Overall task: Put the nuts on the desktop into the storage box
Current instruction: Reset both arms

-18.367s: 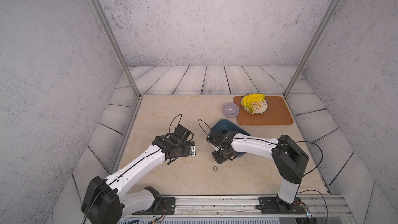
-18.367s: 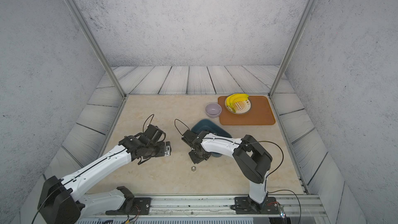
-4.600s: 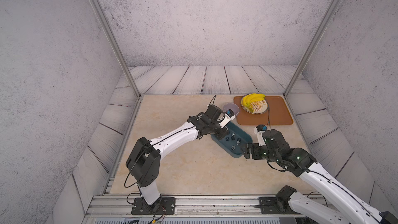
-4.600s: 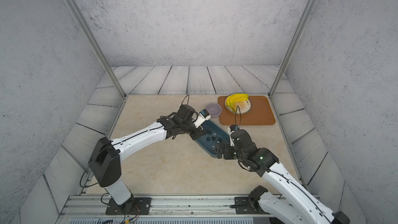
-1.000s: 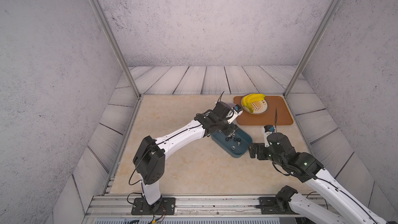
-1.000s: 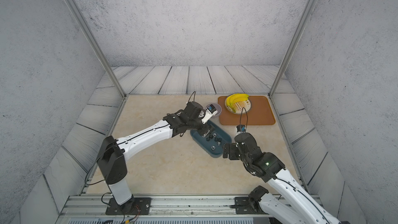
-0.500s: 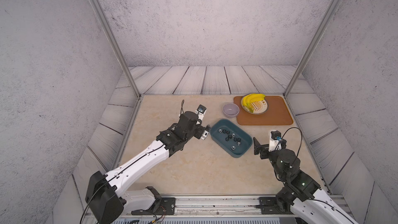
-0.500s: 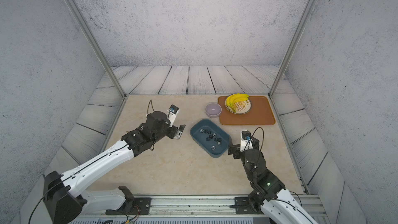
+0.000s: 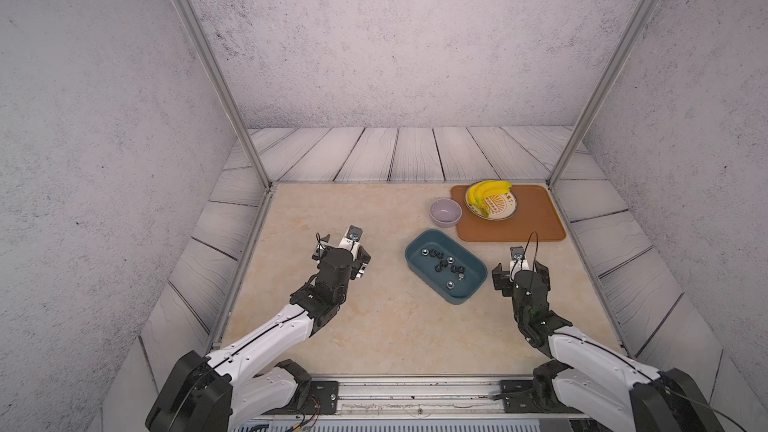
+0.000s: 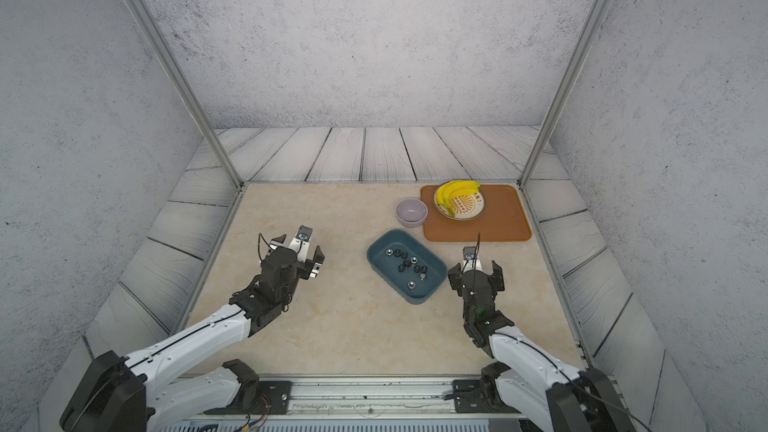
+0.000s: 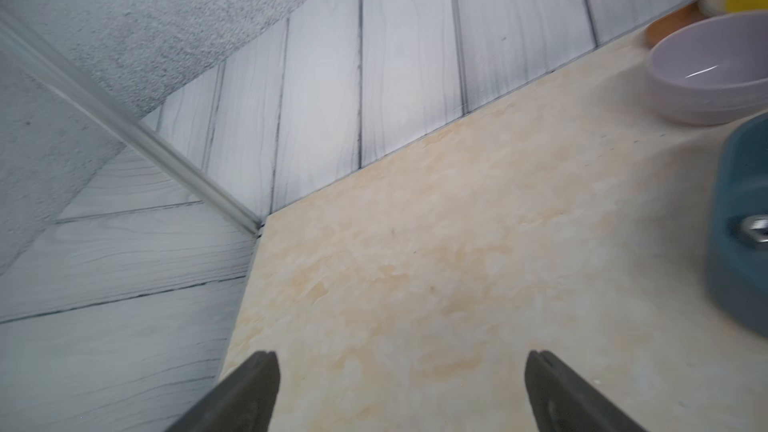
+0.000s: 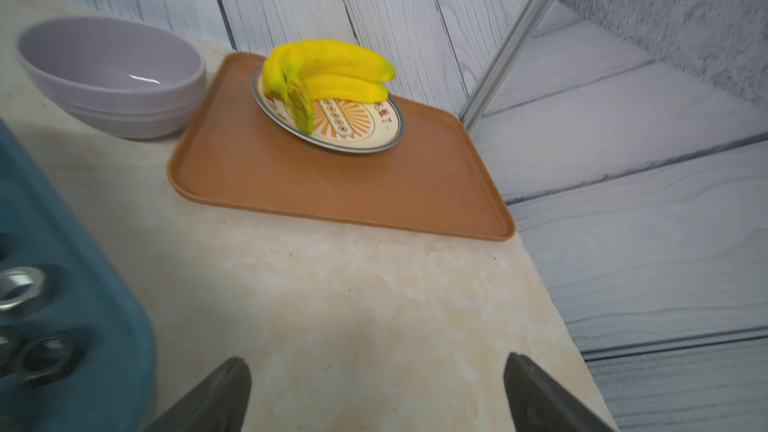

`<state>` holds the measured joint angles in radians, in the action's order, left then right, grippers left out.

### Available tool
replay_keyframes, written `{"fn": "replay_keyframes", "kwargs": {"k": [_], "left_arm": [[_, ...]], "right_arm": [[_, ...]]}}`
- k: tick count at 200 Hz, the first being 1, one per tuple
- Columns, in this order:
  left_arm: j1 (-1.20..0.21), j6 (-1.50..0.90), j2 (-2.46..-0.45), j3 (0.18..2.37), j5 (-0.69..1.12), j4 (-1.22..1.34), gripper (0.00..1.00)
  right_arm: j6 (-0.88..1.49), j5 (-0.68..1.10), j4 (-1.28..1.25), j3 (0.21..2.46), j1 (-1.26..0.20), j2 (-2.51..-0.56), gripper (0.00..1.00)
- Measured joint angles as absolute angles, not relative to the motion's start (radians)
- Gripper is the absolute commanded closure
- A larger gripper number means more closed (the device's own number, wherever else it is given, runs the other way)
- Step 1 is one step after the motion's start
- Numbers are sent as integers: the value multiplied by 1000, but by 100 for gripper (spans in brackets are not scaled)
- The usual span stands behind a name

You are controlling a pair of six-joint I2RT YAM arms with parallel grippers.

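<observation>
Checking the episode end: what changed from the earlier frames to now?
Left pincer pulled back from over the storage box to the desktop on its left; right pincer backed off from the box's end. Both are open and empty. The loose nut that lay front-centre on the desktop is gone; nuts lie in the box. Bowl, tray, bananas unchanged; box about where it was.

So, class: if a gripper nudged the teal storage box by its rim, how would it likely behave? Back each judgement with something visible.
The storage box looks shallow and flat-bottomed, so it would probably slide over the smooth desktop rather than tip. The nuts lie loose inside, so they would likely skid and rattle against a wall.
</observation>
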<state>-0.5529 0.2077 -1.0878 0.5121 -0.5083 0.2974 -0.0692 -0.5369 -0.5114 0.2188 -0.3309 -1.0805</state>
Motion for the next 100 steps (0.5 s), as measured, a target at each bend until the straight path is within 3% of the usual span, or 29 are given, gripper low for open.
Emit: {"fn": "replay_keyframes", "kwargs": {"k": [44, 100], "left_arm": [[-362, 244, -1105, 423, -440, 418, 2], [-215, 235, -1309, 366, -321, 537, 2]], "right_arm": [[-106, -424, -712, 265, -234, -1309, 1], [8, -236, -984, 273, -40, -1497, 1]]}}
